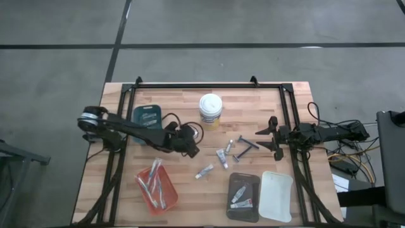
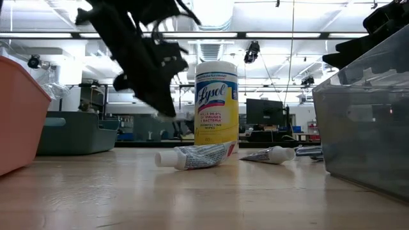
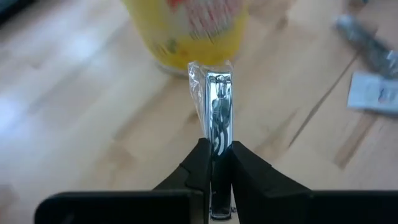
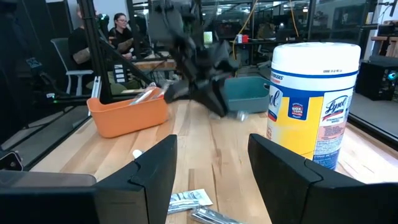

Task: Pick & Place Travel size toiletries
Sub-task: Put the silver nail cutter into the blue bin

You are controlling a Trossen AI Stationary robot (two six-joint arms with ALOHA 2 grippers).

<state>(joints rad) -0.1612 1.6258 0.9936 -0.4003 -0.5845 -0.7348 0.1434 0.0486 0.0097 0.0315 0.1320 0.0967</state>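
My left gripper (image 1: 192,151) hovers over the table's middle, near the white-lidded yellow tub (image 1: 211,109), and is shut on a small shiny metal piece in a clear wrapper (image 3: 217,106), which looks like a nail clipper. My right gripper (image 1: 261,139) waits open at the table's right side, close to the dark razors (image 1: 247,145). Three silvery-white tubes (image 1: 221,157) lie flat on the wood between the arms; the low view shows one tube (image 2: 198,156) in front of the tub (image 2: 216,105). More small items lie in the orange tray (image 1: 156,187) and the dark tray (image 1: 243,193). My left gripper pinches the wrapped metal piece between its two fingers (image 3: 199,165), by its rear part (image 3: 217,140). The piece stands on edge and sticks out forward past the fingertips, along them. The low view shows the gripper (image 2: 163,105) above the tabletop, so the piece is lifted clear.
A teal tray (image 1: 147,117) sits at the far left, the orange tray near left, the dark tray and a white tray (image 1: 276,195) near right. A black frame (image 1: 209,85) runs along the table's far edge. People sit in the room beyond the table (image 4: 118,31).
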